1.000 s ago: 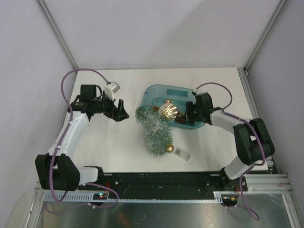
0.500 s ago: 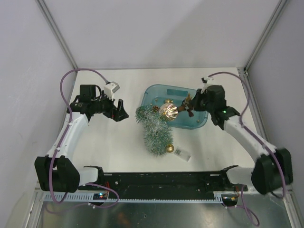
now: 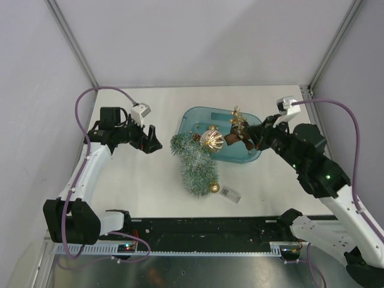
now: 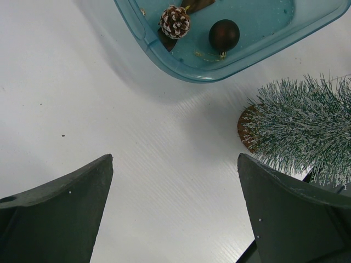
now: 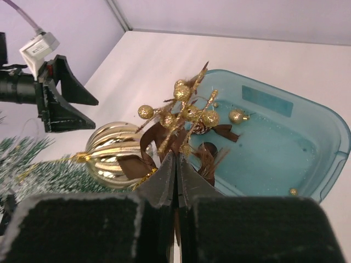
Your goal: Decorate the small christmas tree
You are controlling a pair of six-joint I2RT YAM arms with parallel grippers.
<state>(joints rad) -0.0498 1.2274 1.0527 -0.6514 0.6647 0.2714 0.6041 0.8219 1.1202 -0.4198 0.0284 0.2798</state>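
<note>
The small christmas tree (image 3: 195,165) stands upright on the white table, in front of the teal tub (image 3: 201,117). My right gripper (image 5: 176,157) is shut on the stem of a gold and brown berry sprig (image 5: 186,112), held above the tub (image 5: 274,153). In the top view the sprig (image 3: 238,124) hangs over the tub's right half, with the right gripper (image 3: 248,140) just right of it. A ribbed gold ball (image 3: 212,140) hangs on the upper part of the tree. My left gripper (image 3: 151,141) stands open left of the tree, holding nothing.
A pine cone (image 4: 175,22) and a dark brown ball (image 4: 224,35) lie inside the tub (image 4: 164,52). A small gold ball (image 3: 214,188) hangs low on the tree, with a clear little piece (image 3: 230,194) beside it. Grey walls enclose the table.
My right gripper closed on the sprig inside the tub and lifted it up above the tub, the arm rising and swinging right. The left arm and the tree stayed still.
</note>
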